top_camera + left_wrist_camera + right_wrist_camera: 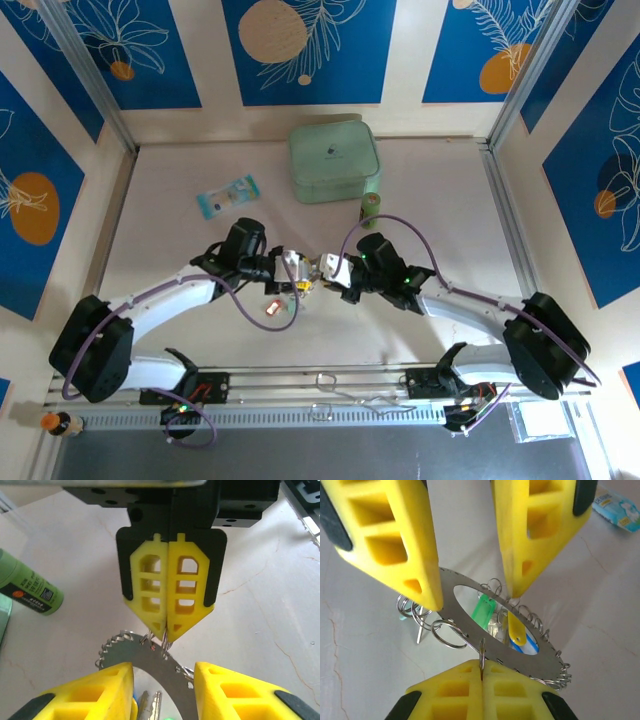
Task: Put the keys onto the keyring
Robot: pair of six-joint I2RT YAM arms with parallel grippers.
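This is a lab-style robot test cell. Aluminium posts (95, 90) and blue leaf-print panels (305, 45) (top and sides of the frame) wall in a pale table (450, 220). Two arms (170, 300) stand on a rail (320, 385) at the bottom.

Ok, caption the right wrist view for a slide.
Right hand pinches a loop on the keyring; left hand straddles it.

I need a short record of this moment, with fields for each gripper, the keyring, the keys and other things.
left gripper: part open across the keyring, fingers on opposite edges
right gripper: shut on a small loop at the keyring's rim
keys: green, yellow and blue heads seen through the ring
loose key: reddish, on the table
others: mint-green case, green bottle
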